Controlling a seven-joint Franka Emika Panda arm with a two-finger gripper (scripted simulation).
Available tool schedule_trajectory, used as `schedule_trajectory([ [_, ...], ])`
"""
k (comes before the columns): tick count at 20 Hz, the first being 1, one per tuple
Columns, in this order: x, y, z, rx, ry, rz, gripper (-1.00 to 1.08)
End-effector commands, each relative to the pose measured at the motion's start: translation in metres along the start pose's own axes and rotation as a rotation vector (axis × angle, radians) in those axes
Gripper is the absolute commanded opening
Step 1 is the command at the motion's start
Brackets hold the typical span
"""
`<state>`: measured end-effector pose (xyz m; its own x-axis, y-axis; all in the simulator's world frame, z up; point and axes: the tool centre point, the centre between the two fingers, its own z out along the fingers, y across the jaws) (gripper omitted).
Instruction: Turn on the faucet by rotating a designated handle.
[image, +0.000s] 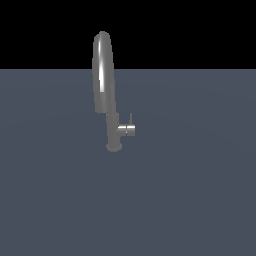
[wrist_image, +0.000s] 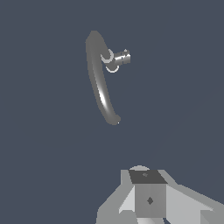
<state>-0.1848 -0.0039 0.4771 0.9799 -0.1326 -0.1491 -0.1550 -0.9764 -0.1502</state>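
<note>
The faucet (image: 103, 75) stands upright on the grey floor, a shiny tall arch on a stem with a small round base. The handle (image: 128, 130) juts from the stem toward the exterior view's right, its thin pin lever (image: 131, 119) pointing up. From the wrist view I look down on the faucet (wrist_image: 99, 83) and the handle (wrist_image: 121, 57). My gripper (wrist_image: 148, 186) shows only in the wrist view, well apart from the faucet. Its fingers meet in one block with no gap and hold nothing. No part of the arm appears in the exterior view.
A flat dark grey floor (image: 190, 190) spreads around the faucet, with a black background beyond its far edge. Nothing else stands on it.
</note>
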Motion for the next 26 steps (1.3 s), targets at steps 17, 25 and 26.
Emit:
schedule_trajectory([
  [17, 0.109, 0.0, 0.044, 0.26, -0.282, 0.276, -1.0],
  [25, 0.154, 0.005, 0.074, 0.385, -0.414, 0.404, -1.0],
  [26, 0.159, 0.006, 0.079, 0.401, -0.431, 0.421, -1.0],
])
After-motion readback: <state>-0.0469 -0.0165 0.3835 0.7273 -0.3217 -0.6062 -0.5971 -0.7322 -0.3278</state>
